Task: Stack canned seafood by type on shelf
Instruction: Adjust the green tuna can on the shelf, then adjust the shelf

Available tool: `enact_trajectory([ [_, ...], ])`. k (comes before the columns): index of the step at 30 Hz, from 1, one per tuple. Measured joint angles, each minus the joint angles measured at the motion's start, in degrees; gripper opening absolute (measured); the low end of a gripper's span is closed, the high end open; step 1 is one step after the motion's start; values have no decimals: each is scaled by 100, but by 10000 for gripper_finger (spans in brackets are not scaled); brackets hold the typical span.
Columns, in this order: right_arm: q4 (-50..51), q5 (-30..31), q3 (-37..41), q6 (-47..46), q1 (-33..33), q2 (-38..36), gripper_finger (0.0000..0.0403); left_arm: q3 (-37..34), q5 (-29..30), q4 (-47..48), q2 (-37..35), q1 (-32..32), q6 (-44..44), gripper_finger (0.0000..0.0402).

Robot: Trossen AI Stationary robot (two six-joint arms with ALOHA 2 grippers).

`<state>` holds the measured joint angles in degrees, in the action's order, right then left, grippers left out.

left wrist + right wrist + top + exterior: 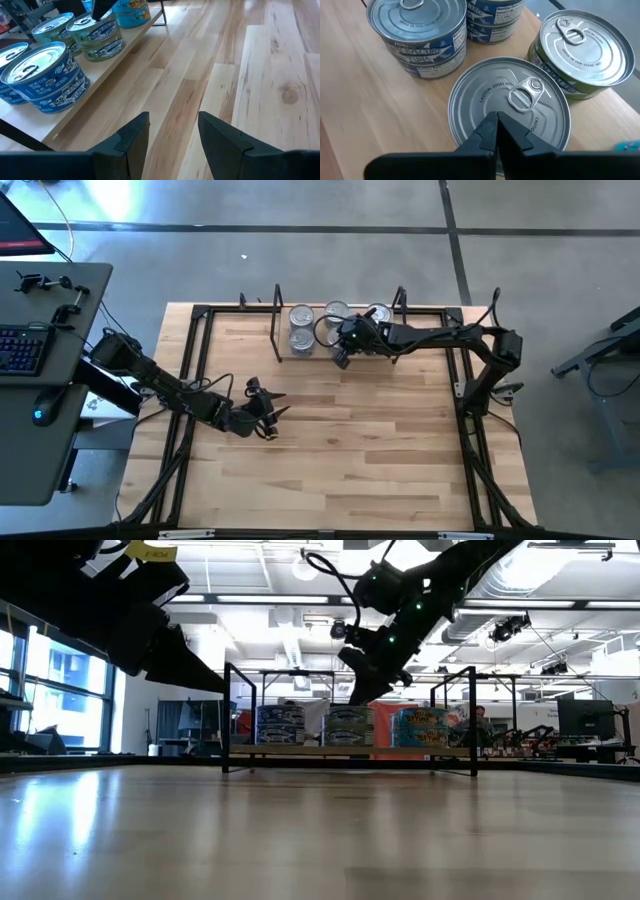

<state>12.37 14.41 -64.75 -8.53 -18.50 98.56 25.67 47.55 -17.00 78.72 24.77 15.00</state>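
Stacks of canned seafood stand on the shelf [315, 356] at the table's far side: blue-labelled tins [417, 35], a green-labelled tin [582, 50] and a silver-lidded tin [520, 95] with a ring pull. My right gripper [496, 119] is shut and slants down over that silver lid, above the middle stack [348, 726]. My left gripper [172, 130] hangs open over bare tabletop toward the left [272, 418], with nothing between its fingers. It faces right, across the bare tabletop. My right gripper's shut fingertips [490, 131] stand over the near part of the silver tin's lid [485, 102], coming slanting down from the table's right. Whether they touch the lid I cannot tell.
Black wire uprights [277, 310] [400, 305] stand at the shelf's two ends. The tabletop's black frame [200, 315] runs around the edges. A desk with a keyboard [22, 350] stands left of the table. Bare wood [350, 450] lies before the shelf.
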Motion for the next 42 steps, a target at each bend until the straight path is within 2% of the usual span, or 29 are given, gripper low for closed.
enact_trajectory([
  [11,-855,-4,7,220,66,-10,0,0,0,-2,0,0,96,161],
  [15,-1322,-12,7,469,264,-37,0,0,0,2,0,2,159,161],
  [18,-1458,-246,7,815,532,-15,0,0,0,6,0,2,254,161],
  [20,-918,-26,0,830,776,-162,0,0,0,0,0,2,302,161],
  [25,1468,2219,-13,-228,1660,-831,0,2,2,-210,41,-20,594,161],
  [27,2375,2456,-11,-629,2022,-1001,0,2,-19,-602,126,-144,488,161],
  [30,3498,2156,-9,-1258,2567,-1236,0,299,-287,-1041,223,-676,376,152],
  [33,4122,1729,148,-1881,3064,-1288,0,945,-1018,-390,306,-1232,-56,126],
  [36,4003,1677,552,-2341,3440,-1406,0,1662,-1207,728,388,-1758,-350,93],
  [39,3403,1674,1110,-2812,3693,-1464,0,2314,-1352,1874,453,-2357,-351,62],
  [42,1960,1754,1597,-3015,3790,-1525,0,2748,-1840,2564,582,-2898,-370,31],
])
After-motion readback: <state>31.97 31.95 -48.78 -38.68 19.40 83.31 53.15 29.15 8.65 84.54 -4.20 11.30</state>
